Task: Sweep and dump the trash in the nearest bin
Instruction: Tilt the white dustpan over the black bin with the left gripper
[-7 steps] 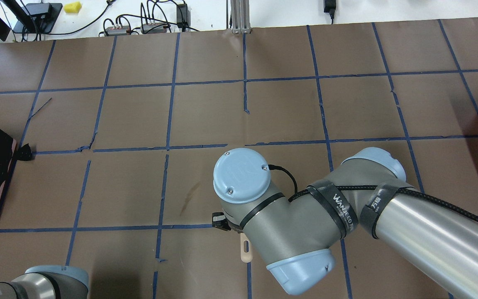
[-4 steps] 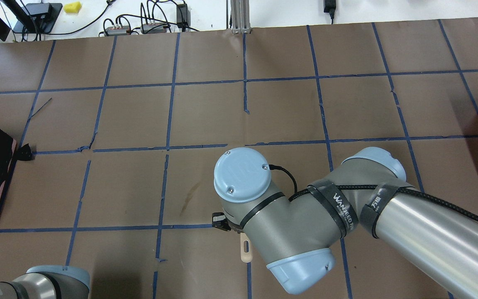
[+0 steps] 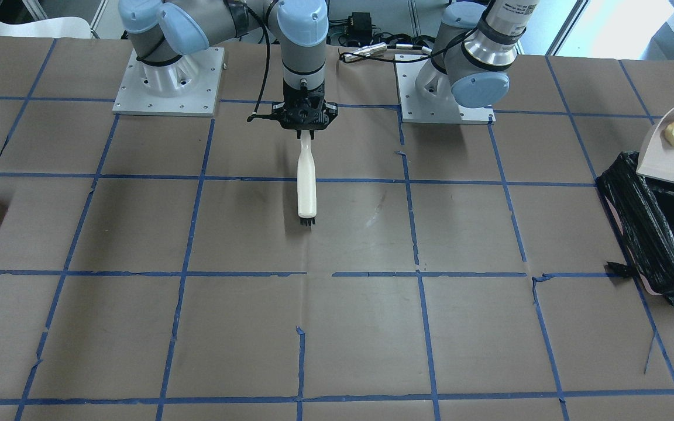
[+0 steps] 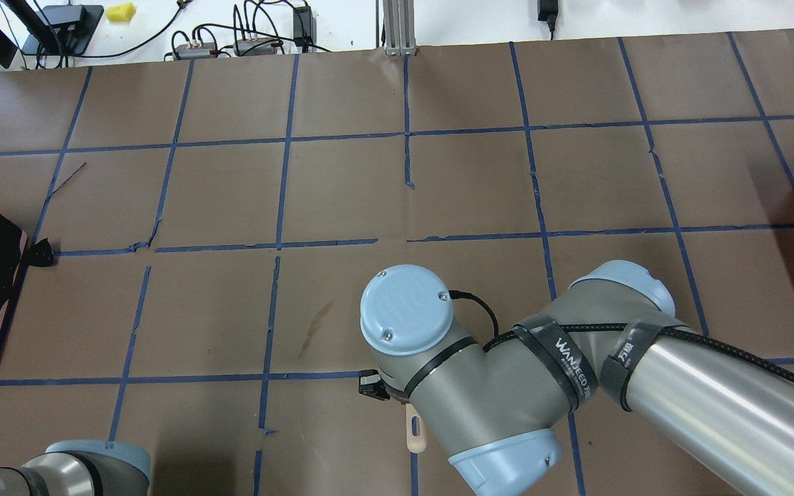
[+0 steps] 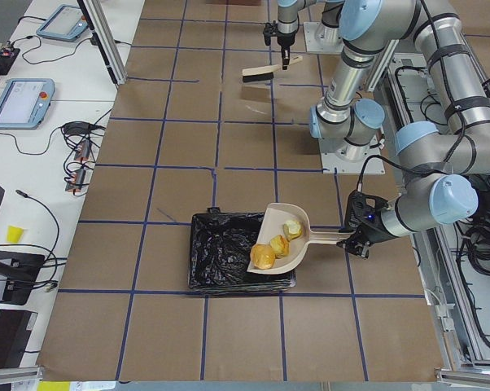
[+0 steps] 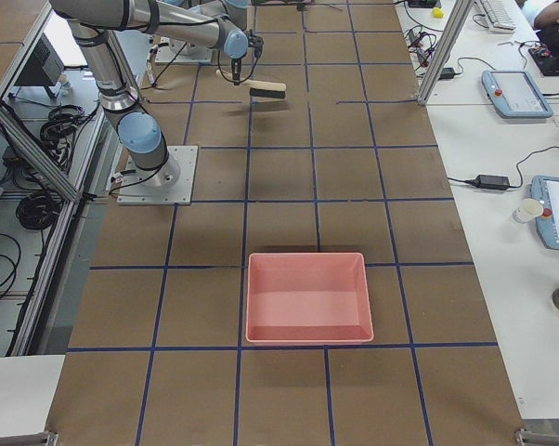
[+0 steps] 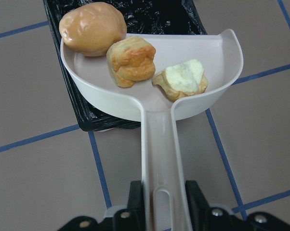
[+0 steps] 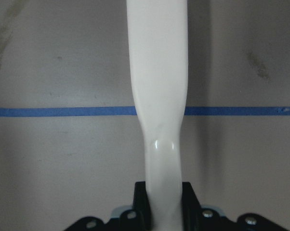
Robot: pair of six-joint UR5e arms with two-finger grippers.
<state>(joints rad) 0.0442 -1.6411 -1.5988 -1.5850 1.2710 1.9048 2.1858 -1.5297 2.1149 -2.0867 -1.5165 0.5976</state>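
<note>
Left gripper (image 7: 165, 198): fingers pinched on the end of the dustpan handle, one finger on each side. The dustpan (image 7: 217, 57) runs straight out ahead of the gripper, held off the table (image 3: 138, 234).

All the trash is in the pan:
- pale yellow chunk (image 7: 182, 79) is nearest the gripper, at the handle root
- golden-brown chunk (image 7: 131, 61) is just beyond and beside it
- tan-orange potato-shaped piece (image 7: 92, 29) is farthest out, at the front lip

The front of the pan overhangs the bin (image 7: 154, 14), with the black bag directly under the lip.

Right gripper (image 8: 163, 193): clamped on the brush handle. The brush (image 3: 306, 181) extends ahead of the gripper, roughly level and clear of the table, with its shadow on the paper below. The bristles (image 3: 307, 221) are at the far end, facing down.

A pink tray (image 6: 307, 297) sits well apart from this gripper, toward the table end on the robot's right.
</note>
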